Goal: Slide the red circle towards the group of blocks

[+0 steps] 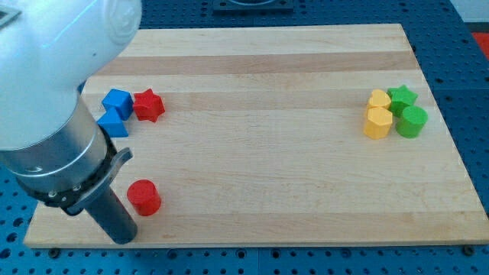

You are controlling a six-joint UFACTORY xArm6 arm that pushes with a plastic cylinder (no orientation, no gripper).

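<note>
The red circle (143, 196) lies near the view's bottom left on the wooden board (260, 176). My tip (124, 238) rests just below and left of it, close to the board's bottom edge, with a small gap between them. A group at the view's upper left holds a blue cube (117, 101), a second blue block (112, 123) and a red star (148, 105), all touching or nearly so. A second group at the view's right holds two yellow blocks (379, 98) (377, 123), a green star (401, 97) and a green circle (412, 121).
The arm's large white and grey body (53, 99) covers the view's left side and hides the board's left edge. Blue perforated table (466, 92) surrounds the board.
</note>
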